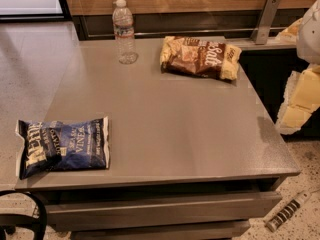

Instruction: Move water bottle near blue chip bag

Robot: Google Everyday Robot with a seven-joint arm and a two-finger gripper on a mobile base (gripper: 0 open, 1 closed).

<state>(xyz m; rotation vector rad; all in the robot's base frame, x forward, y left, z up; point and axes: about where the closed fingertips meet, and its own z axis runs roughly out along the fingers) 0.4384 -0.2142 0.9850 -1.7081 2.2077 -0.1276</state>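
Navy-blue crinkled chip bag (62, 146) lay near-left, clear plastic water bottle (124, 31) far back, untouched — my gripper (300, 101) hung right, wide open; reaching looked next.

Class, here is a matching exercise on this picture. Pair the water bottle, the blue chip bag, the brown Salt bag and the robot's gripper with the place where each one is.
Things:
1. water bottle
2. blue chip bag
3. brown Salt bag
4. gripper

Places:
A. lying flat at the front left corner of the table
B. beyond the table's right edge
C. standing upright at the back left
D. lying at the back, right of centre

Pairs: 1-C, 2-A, 3-D, 4-B
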